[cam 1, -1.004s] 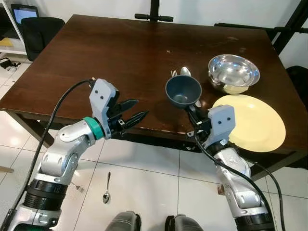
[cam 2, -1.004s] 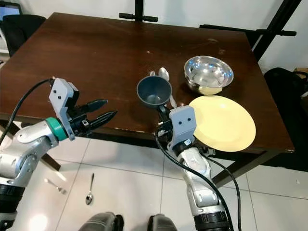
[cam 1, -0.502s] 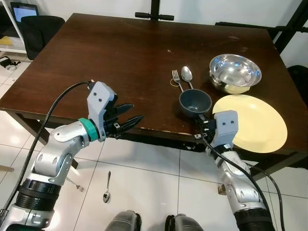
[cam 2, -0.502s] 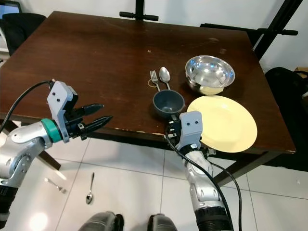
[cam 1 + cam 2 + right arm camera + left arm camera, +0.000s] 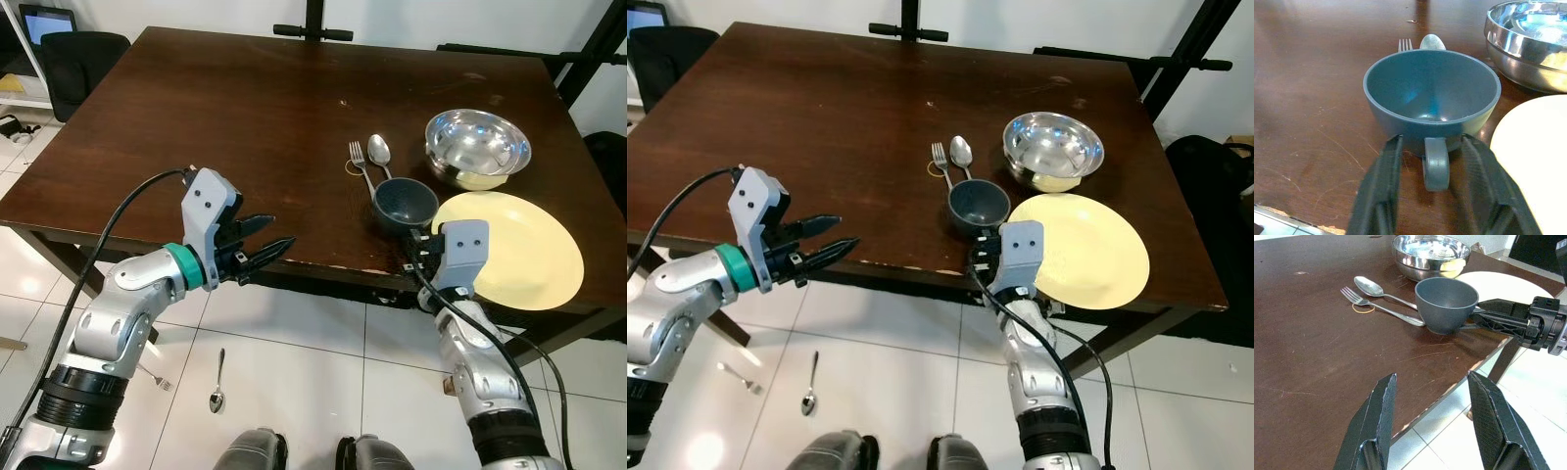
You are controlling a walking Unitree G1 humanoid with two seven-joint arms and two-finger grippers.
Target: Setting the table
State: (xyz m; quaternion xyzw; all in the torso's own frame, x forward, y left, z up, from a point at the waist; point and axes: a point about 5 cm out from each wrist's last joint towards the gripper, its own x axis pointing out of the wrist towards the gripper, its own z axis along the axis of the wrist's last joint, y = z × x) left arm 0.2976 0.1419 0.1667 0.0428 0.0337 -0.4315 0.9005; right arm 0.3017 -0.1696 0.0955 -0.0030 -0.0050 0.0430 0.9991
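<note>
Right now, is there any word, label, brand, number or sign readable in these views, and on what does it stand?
None can be read.
Cup, bowl, plate, fork, spoon, table: no markings.
Grey wrist housings of the left gripper and right gripper: no print visible.
Screen at the far left: lit, content too small to read.
</note>
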